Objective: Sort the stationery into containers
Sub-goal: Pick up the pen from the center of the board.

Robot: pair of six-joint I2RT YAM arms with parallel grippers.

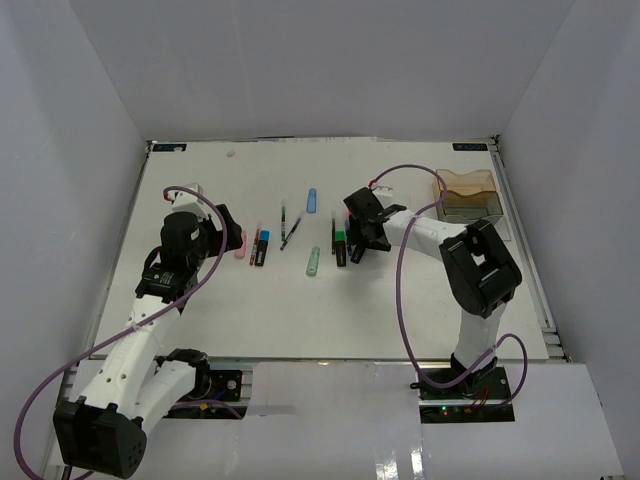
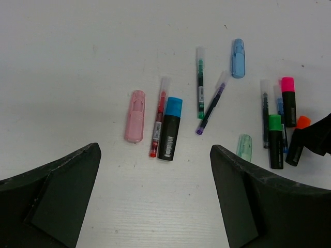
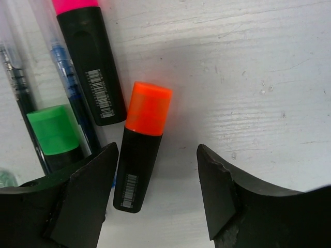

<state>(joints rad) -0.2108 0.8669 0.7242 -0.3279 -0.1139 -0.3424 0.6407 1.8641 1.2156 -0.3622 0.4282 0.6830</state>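
Observation:
My right gripper [image 3: 158, 173] is open and low over the table. An orange-capped black marker [image 3: 139, 147] lies between its fingers, close to the left finger [image 3: 88, 191]. A pink-capped marker [image 3: 88, 51], a green-capped marker [image 3: 54, 132] and a blue pen [image 3: 70, 88] lie just left of it. My left gripper [image 2: 155, 173] is open and empty, above a pink piece [image 2: 135, 116], a red pen [image 2: 158, 124] and a blue-capped marker [image 2: 169, 128]. The amber-brown tray [image 1: 465, 184] and the clear tray [image 1: 478, 208] stand at the far right.
A green pen [image 2: 200, 88], a purple pen [image 2: 211, 106], a blue piece [image 2: 238, 50] and a mint piece [image 2: 244, 147] lie mid-table between the arms. White walls enclose the table on three sides. The right arm's purple cable [image 1: 405, 290] loops over the table.

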